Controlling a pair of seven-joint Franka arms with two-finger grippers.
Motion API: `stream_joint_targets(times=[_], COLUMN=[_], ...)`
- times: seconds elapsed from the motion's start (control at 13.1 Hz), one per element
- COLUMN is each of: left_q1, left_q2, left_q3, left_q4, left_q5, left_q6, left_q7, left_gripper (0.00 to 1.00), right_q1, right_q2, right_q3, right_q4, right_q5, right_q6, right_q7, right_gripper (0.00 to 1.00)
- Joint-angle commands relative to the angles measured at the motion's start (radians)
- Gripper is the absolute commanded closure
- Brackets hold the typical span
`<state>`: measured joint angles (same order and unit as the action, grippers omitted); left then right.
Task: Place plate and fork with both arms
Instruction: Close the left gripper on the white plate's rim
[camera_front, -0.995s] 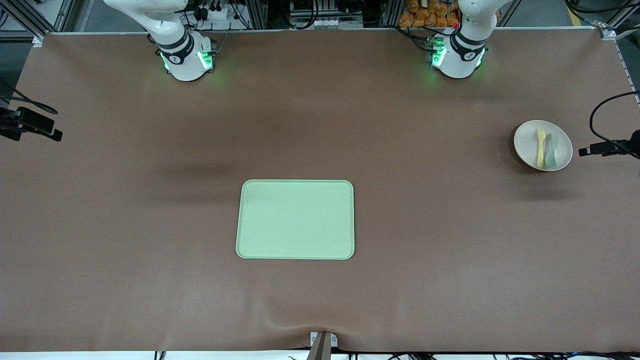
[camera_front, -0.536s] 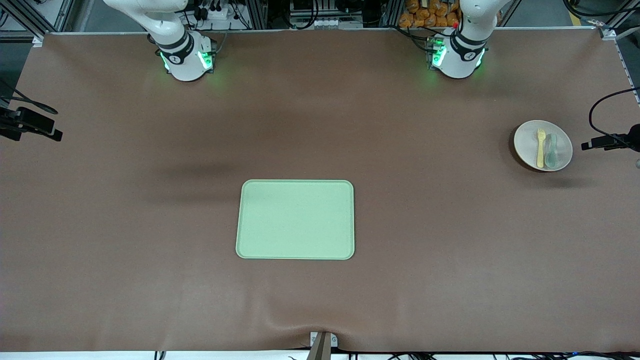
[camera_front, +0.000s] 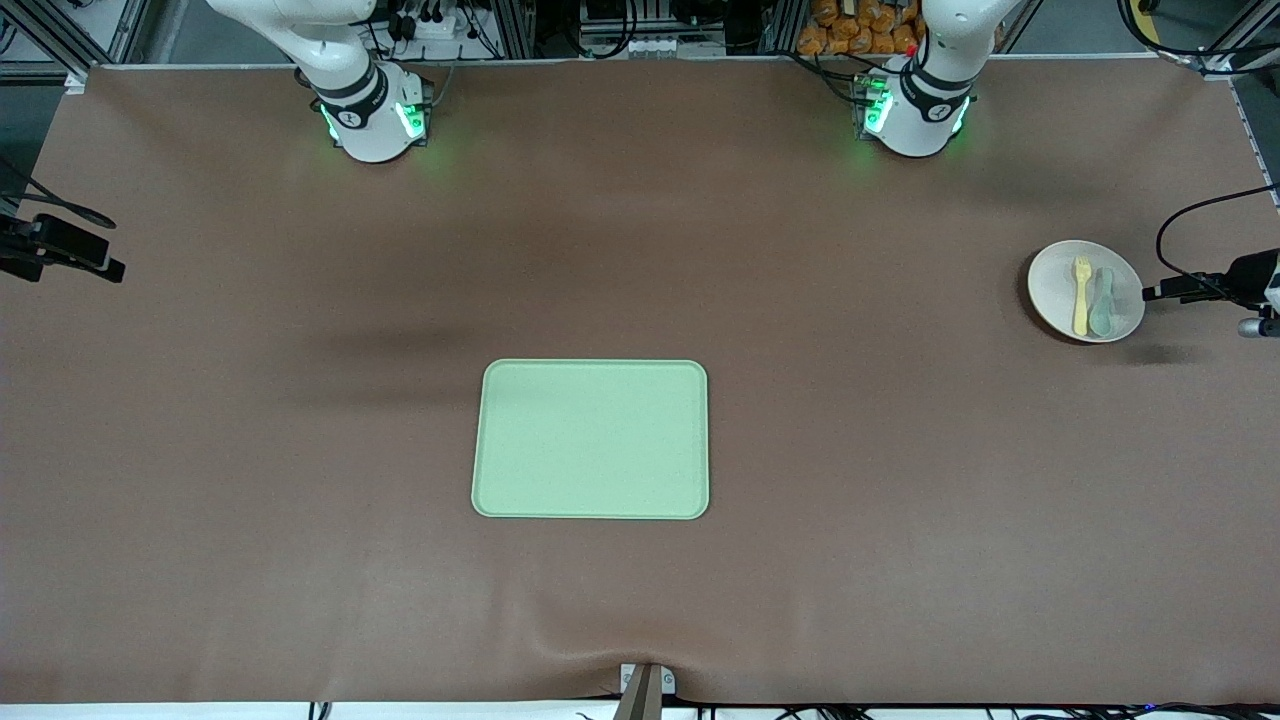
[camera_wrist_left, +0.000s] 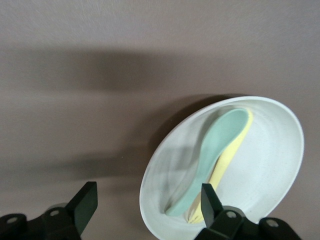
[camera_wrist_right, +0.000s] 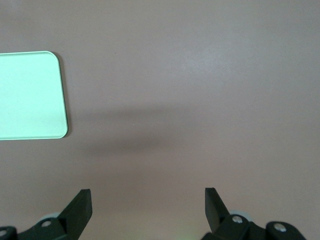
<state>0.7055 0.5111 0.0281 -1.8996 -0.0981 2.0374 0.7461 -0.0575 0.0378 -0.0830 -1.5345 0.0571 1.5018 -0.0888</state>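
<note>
Cream and round, the plate (camera_front: 1086, 291) sits on the brown table mat (camera_front: 300, 560) toward the left arm's end, well apart from the pale-green tray (camera_front: 590, 439) that lies mid-table. On that plate we see the pale-yellow fork (camera_front: 1081, 296) lying side by side with a grey-green spoon (camera_front: 1102, 301), the two touching. From the left wrist we get the spoon (camera_wrist_left: 210, 157) resting partly over the fork (camera_wrist_left: 227, 161), both inside the plate's rim (camera_wrist_left: 150, 175). Our left gripper (camera_wrist_left: 146, 204) hangs over the mat right at the plate's edge, fingers spread wide and holding nothing; one fingertip (camera_wrist_left: 208, 197) shows above the plate. The right gripper (camera_wrist_right: 147, 206) hovers over bare mat far from the tray, jaws likewise parted and empty. From the front we also catch the arms' green-lit bases, the left base (camera_front: 915, 110) and the right base (camera_front: 372, 118), standing farther from the front camera than the tray.
</note>
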Motion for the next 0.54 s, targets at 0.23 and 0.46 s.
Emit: stream_joint_targets(times=[0.23,0.46], left_q1=[0.015,0.015], left_q2=[0.029,0.044], left_q3=[-0.011,-0.011], left_q4=[0.002,0.002], left_q5=[0.009,0.009], left_q6=[0.024,0.023], left_q7=[0.027,0.035], left_gripper=[0.35,0.46], right_q1=[-0.002,0.002], right_q2=[0.017,0.022], right_q3=[0.005,0.005], right_q4=[0.008,0.008], right_q5=[0.001,0.001], right_q6=[0.003,0.011], right_q7=[0.011,0.011], right_gripper=[0.0,0.0])
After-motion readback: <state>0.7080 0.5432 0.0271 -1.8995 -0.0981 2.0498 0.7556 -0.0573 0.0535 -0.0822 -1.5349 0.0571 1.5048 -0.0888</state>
